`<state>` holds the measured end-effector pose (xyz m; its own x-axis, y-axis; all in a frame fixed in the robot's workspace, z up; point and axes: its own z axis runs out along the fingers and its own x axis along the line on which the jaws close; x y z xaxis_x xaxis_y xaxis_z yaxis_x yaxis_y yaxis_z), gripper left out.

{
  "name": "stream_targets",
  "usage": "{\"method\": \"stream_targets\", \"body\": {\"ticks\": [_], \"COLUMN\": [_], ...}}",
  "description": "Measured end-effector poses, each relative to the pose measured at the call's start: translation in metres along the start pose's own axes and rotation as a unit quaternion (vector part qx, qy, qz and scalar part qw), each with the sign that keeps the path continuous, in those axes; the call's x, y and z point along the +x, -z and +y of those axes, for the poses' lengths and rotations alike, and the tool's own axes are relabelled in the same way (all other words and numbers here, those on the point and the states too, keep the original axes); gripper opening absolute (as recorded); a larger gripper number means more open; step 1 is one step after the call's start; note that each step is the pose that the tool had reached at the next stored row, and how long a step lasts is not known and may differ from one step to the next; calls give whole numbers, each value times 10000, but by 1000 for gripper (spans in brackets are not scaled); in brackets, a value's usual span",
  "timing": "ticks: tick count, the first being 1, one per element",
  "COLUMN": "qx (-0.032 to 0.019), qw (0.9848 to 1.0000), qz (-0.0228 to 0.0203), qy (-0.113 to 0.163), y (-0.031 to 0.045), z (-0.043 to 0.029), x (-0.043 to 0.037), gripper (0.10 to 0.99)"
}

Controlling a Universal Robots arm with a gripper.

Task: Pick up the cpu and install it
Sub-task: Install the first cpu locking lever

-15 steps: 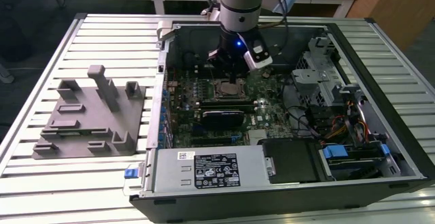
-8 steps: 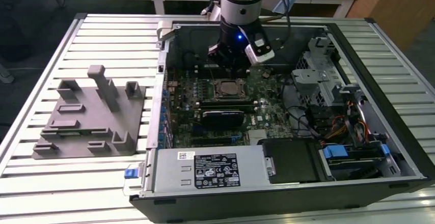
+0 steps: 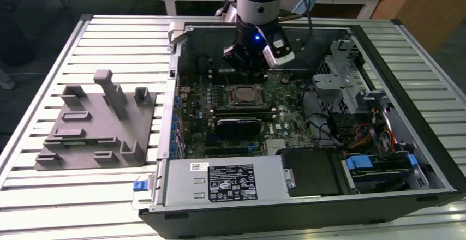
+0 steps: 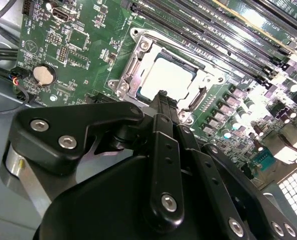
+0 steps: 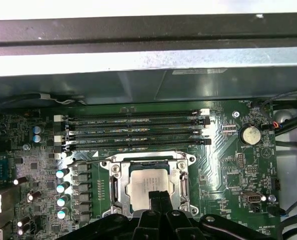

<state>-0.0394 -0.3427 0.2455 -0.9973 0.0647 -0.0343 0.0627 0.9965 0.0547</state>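
Observation:
The cpu (image 4: 166, 75) is a pale silver square lying flat inside the metal socket frame (image 4: 138, 40) on the green motherboard; it also appears in the first wrist view (image 5: 144, 181) and the exterior view (image 3: 243, 94). My gripper (image 4: 161, 98) hangs just above the cpu's near edge, its two black fingers pressed together with nothing between them. Whether the tips touch the chip cannot be told. The first wrist view has the gripper (image 5: 158, 196) overlapping the chip's edge, and in the exterior view the gripper (image 3: 245, 70) stands over the open case.
A grey fixture (image 3: 95, 123) lies on the slatted table at the exterior view's left. Inside the case are a black heatsink block (image 3: 237, 125), memory slots (image 5: 138, 132), a coin battery (image 5: 248, 134), a power supply (image 3: 226, 180) and cabled drive bays (image 3: 364, 136).

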Motion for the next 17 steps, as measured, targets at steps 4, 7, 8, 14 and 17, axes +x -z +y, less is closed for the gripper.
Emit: {"method": "stream_targets", "body": {"ticks": [4,7,8,14,17], "qx": [0,0,1,0,0], "qw": [10000,10000,10000,10000,10000], "qz": [0,0,0,0,0], "qy": [0,0,0,0,0], "y": [1,2,3,5,7], "z": [0,0,0,-5,-8], "x": [0,1,5,78,125], "gripper": [106,106,106,106,106]}}
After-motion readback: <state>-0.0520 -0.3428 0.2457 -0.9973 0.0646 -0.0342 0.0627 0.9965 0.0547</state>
